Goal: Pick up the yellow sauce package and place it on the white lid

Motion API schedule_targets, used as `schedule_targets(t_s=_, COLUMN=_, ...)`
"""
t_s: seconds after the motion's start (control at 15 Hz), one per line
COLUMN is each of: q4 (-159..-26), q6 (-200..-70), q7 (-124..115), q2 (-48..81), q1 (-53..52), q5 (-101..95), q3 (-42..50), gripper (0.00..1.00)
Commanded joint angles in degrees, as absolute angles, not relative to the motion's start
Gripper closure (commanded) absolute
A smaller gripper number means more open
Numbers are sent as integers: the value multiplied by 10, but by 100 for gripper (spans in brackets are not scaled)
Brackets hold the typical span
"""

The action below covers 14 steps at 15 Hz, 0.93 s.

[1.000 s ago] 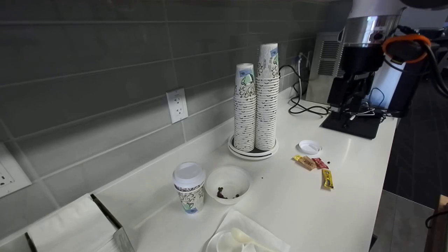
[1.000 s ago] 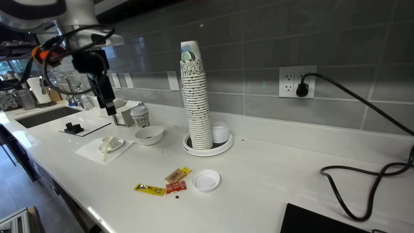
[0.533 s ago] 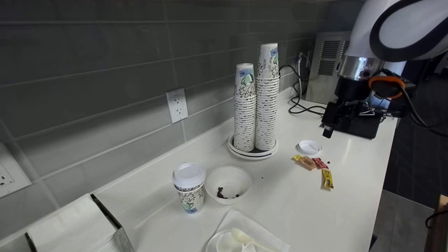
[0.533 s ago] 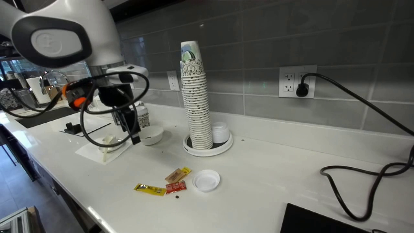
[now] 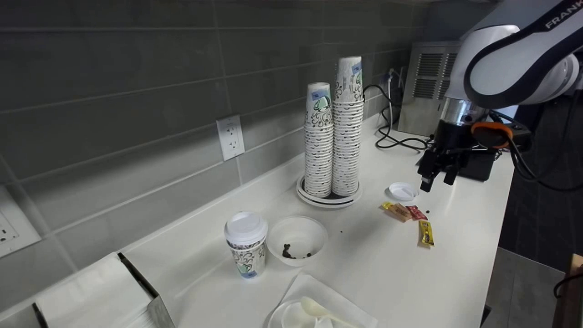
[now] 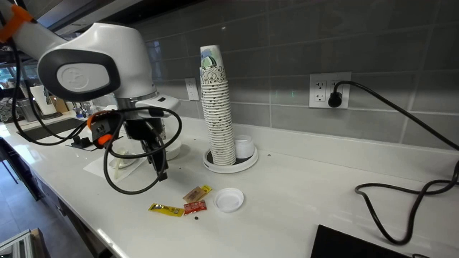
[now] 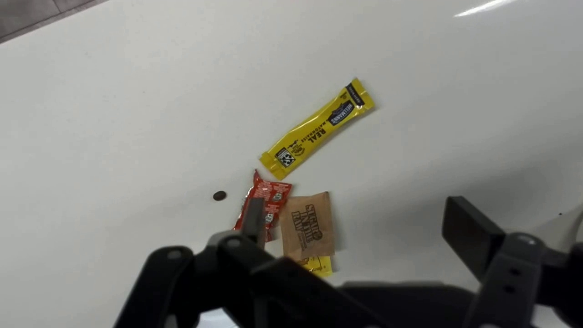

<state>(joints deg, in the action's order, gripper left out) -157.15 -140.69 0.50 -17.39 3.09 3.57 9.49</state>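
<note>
The yellow sauce package [image 7: 317,130] is a long flat mayonnaise sachet with dark print. It lies on the counter and also shows in both exterior views [image 5: 426,233] [image 6: 166,210]. The white lid [image 5: 403,191] is round and lies beyond the packets, with nothing on it [image 6: 228,200]. At the wrist view's bottom edge only a white sliver shows below the gripper. My gripper [image 7: 357,212] is open and empty, pointing down above the counter, with its fingers apart in the wrist view. It also shows in both exterior views [image 5: 438,182] [image 6: 163,176]. The sachet lies ahead of the fingertips, untouched.
A red packet [image 7: 273,193], a brown sugar packet [image 7: 307,225] and a small yellow packet [image 7: 321,266] partly under it lie beside the sachet. Tall cup stacks [image 6: 218,118] stand on a round tray [image 6: 229,168]. A white bowl [image 5: 297,237] and a lidded cup [image 5: 248,246] stand further along.
My arm has come down and moved over the counter toward the packets. The gripper is lower and closer to them. The sachet, packets and lid have not moved.
</note>
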Motion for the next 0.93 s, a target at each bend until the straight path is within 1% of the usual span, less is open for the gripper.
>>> schedule_targets(t_s=0.0, q4=-1571, q6=-1406, q7=9, q2=-174, q1=41, q5=40, q3=84, gripper=0)
schedule_targets(t_s=0.07, q4=-1571, q6=-1406, q7=9, q2=-174, q1=41, q5=40, q3=84, gripper=0)
schedule_targets(t_s=0.33, q4=-1546, q6=-1478, q7=39, q2=-123, q1=35, q5=51, q3=94, gripper=0)
schedule_targets(t_s=0.53, q4=-1509, q6=-1499, q7=105, q2=-68, q1=19, q5=81, q3=109, gripper=0)
schedule_targets(t_s=0.87, q4=-1439, q6=-1523, q7=185, q2=24, q1=21, q5=148, q3=91, gripper=0)
